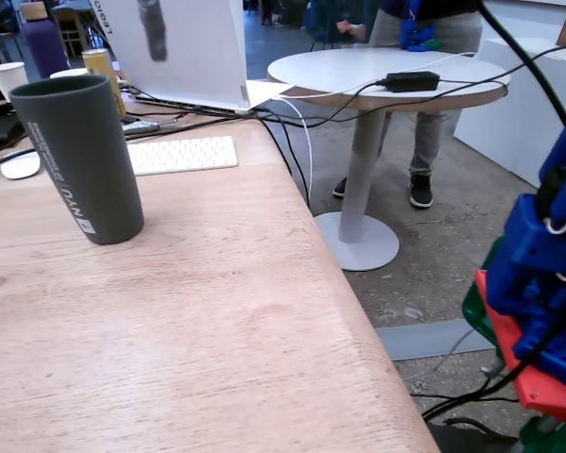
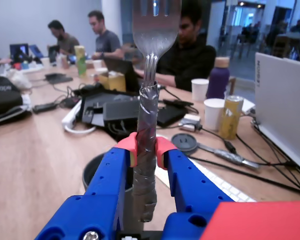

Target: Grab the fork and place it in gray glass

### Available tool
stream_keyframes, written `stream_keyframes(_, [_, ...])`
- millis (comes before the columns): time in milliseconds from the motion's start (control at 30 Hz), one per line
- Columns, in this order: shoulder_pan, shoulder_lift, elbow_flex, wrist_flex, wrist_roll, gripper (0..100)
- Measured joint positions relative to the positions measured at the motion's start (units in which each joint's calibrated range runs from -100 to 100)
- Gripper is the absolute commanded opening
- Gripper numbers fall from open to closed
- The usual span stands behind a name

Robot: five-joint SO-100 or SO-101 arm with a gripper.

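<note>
In the wrist view my gripper [image 2: 146, 147] is shut on the fork [image 2: 147, 107], its red pads [image 2: 130, 146] pinching the foil-wrapped handle. The fork stands upright with its tines at the top of the frame. Just below and behind the blue jaws shows a dark round rim, the mouth of the gray glass [image 2: 91, 172]. In the fixed view the gray glass [image 1: 80, 156] stands upright on the wooden table at the left, white lettering down its side. A blurred gray strip hangs at the top edge above it; I cannot tell whether that is the fork's handle.
A white keyboard [image 1: 181, 154], a laptop [image 1: 174, 47], a yellow can [image 1: 104, 68], a paper cup [image 1: 7, 77] and a purple bottle [image 1: 43, 42] lie behind the glass. The table's edge [image 1: 340, 283] runs diagonally; blue and red arm parts [image 1: 538, 302] stand beyond it. People sit at the far side.
</note>
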Motion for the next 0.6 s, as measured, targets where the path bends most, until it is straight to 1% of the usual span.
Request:
stream_keyframes(300, [-0.1, 29.4, -35.8, 0.0, -0.2, 0])
stream_keyframes(333, [-0.1, 31.5, -39.0, 0.0, -0.5, 0])
stream_keyframes(400, [-0.3, 34.2, -45.1, 0.0, -3.0, 0])
stream_keyframes(500, [-0.8, 36.6, -50.3, -0.9, -4.9, 0])
stream_keyframes(600, [-1.2, 40.6, -50.4, -8.2, -5.0, 0])
